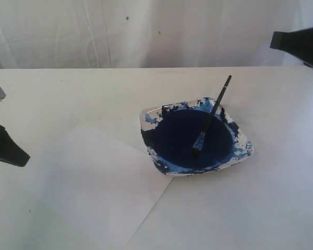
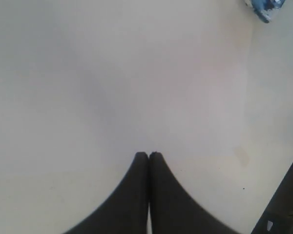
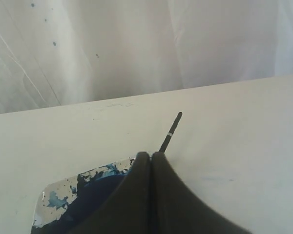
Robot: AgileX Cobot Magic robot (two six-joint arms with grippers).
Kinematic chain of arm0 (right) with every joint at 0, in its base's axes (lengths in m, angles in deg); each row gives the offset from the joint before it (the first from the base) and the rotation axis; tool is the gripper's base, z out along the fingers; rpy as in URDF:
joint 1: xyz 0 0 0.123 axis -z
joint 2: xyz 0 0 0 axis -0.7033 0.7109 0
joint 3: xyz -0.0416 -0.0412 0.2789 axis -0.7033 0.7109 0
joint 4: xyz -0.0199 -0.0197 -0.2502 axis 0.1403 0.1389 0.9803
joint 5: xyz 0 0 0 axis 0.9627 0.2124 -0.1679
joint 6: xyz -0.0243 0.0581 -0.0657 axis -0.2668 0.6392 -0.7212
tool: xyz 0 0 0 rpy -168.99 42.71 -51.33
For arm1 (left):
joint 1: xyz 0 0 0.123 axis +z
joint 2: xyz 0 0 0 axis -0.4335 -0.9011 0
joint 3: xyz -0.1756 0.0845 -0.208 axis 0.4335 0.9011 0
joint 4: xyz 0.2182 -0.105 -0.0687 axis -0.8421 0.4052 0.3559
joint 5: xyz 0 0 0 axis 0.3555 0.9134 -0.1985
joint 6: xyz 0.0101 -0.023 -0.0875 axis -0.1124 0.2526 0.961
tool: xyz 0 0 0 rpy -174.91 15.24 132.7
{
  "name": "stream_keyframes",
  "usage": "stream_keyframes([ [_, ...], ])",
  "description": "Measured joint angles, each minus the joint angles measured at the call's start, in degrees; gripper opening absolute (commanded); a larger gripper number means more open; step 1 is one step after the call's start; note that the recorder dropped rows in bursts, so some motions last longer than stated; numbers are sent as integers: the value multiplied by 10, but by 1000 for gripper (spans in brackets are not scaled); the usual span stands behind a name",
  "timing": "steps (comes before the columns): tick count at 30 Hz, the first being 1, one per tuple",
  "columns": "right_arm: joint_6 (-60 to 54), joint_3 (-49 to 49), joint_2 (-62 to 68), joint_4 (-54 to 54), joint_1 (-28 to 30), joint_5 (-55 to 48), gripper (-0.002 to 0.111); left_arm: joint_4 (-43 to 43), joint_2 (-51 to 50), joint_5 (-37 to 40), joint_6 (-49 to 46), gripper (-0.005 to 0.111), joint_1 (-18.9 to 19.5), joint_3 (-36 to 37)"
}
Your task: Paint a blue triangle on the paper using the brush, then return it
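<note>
Brush (image 1: 213,114): thin black handle, tilted, bristle end down in the dark blue pool of the paint dish (image 1: 247,148), handle leaning over the far rim. Paper (image 1: 99,182): plain white sheet, flat, corner at the dish's near-left edge.

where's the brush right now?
Exterior view, right of centre: the brush rests in the paint dish, bristles in the blue pool, handle leaning over the far rim, with the paper to the left.
</note>
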Motion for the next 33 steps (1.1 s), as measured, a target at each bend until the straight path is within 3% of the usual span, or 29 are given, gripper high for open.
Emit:
stream_keyframes([
  [12,-10,0,0,0,0,1,0,-4,-47,-65,4,0,0,0],
  [17,-10,0,0,0,0,1,0,-4,-55,-141,4,0,0,25],
  [33,-10,0,0,0,0,1,0,-5,-55,-147,35,0,0,25],
])
